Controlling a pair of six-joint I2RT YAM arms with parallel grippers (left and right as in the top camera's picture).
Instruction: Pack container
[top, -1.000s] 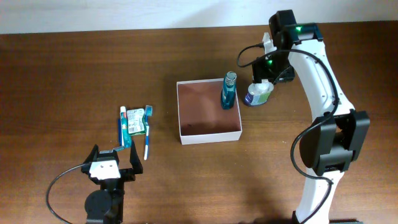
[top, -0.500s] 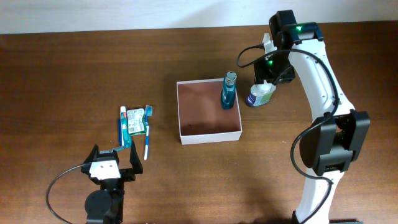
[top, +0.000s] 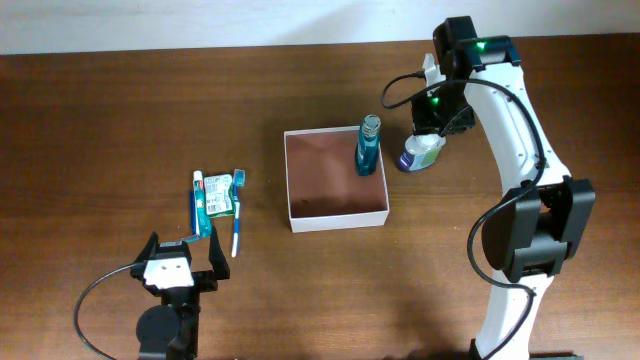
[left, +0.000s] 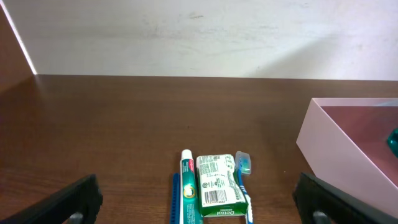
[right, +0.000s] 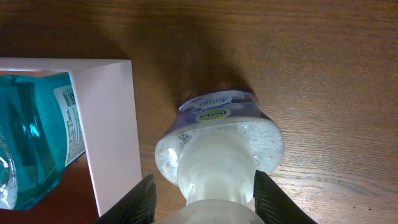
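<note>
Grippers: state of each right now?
Left gripper: open, empty.
Right gripper: fingers closed on the clear bottle beside the container.

Looks like a robotics lab or test bench. Shows a bare brown wooden table (top: 120, 120) pushed against a plain white wall (left: 186, 37), with a white robot arm (top: 515, 110) lit by green status lights, a second black arm (top: 168, 320) mounted at the near edge, and packaged toiletries (top: 218, 197) laid out like test props.
</note>
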